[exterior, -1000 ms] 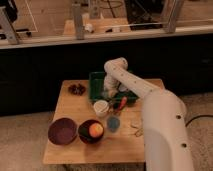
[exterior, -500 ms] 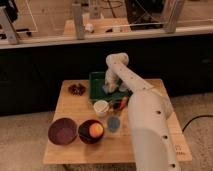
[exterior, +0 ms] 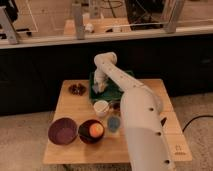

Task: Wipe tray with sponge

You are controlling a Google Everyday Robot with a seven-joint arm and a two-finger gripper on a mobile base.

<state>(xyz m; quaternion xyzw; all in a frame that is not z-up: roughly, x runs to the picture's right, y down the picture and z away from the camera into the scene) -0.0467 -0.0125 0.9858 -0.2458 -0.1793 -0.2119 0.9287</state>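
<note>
- Our hand (exterior: pixel 100 85) is down inside the green tray (exterior: pixel 120 91) at the far side of the desk (exterior: pixel 70 102), over the tray's left part, with the arm (exterior: pixel 122 80) reaching across from the near right.
- The fingers are together; we judge they are clamped on the sponge, but the sponge itself is hidden under the hand, so we cannot confirm that.
- The step in hand looks like the wiping stroke itself. To do it well we keep the hand pressed flat and low on the tray floor, sweep side to side along the tray's length, and stop short of the raised sides so we do not push the tray.
- We keep the elbow high: the white cup (exterior: pixel 101 107), the small blue cup (exterior: pixel 114 123) and the bowl holding an orange ball (exterior: pixel 93 131) sit just near of the tray, under the arm's path.
- The empty dark red bowl (exterior: pixel 63 131) at the near left and the small dark thing (exterior: pixel 76 89) at the far left stand well apart from our work.
- Against the earlier frame, the hand has moved left and farther into the tray, and the arm now covers more of the tray's right part; the cups and bowls have not shifted.
</note>
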